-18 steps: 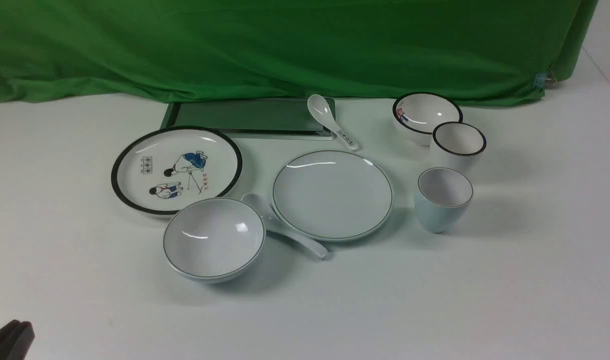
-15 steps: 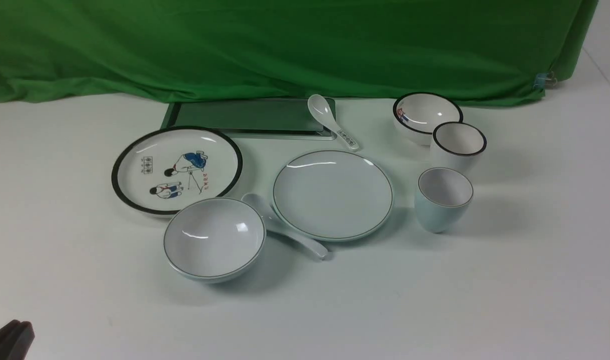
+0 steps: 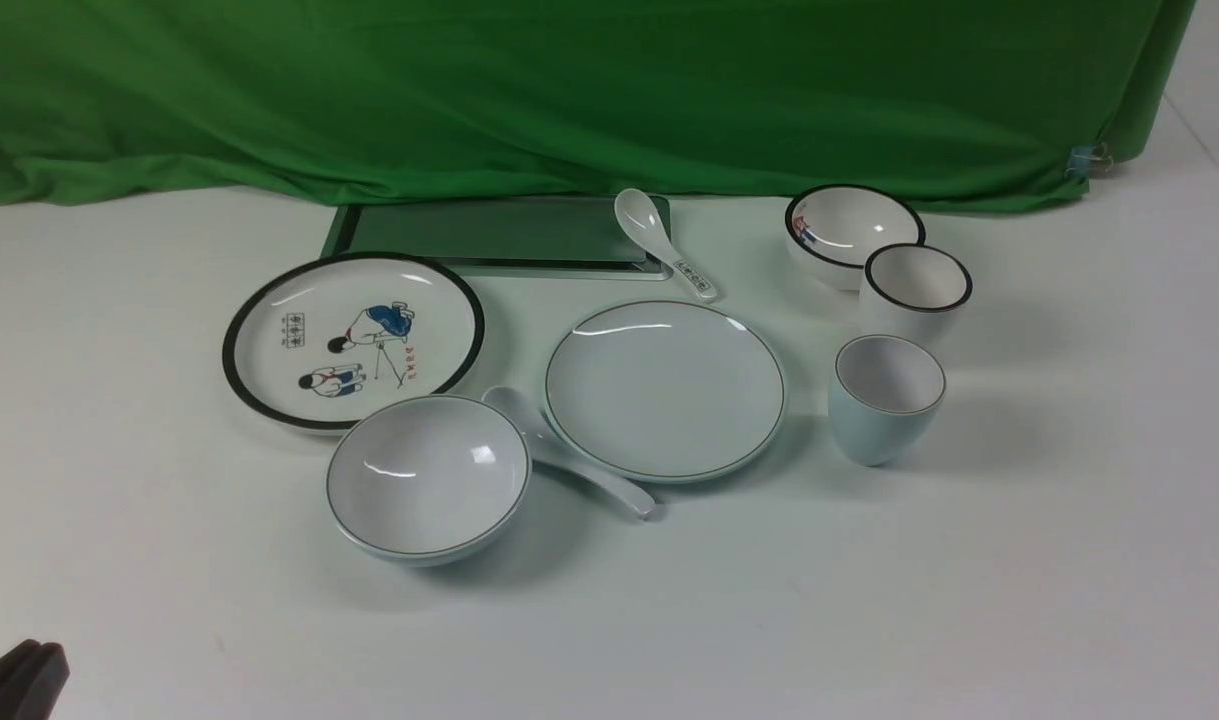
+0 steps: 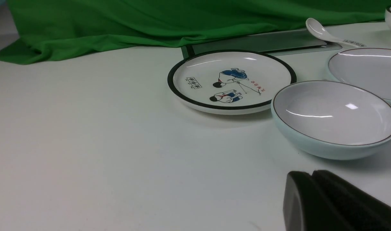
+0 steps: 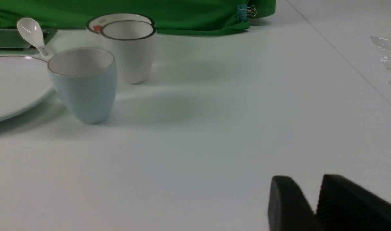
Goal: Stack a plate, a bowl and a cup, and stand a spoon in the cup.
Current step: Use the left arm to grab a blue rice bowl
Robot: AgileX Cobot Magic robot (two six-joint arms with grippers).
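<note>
The left gripper (image 4: 311,175), fingers together, is sitting at the desk's near-left corner; the bowl (image 3: 427,478) is lying ahead-right of it, seemingly nearer it than the partly open right gripper (image 5: 315,187).

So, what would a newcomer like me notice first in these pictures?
The bright green cloth draped across the back grabs the eye first. Then the cartoon plate with its thick black rim, at the left, stands out among plain pale blue pieces: a plate in the middle, a bowl just in front of the cartoon plate, and a cup to the right.
</note>
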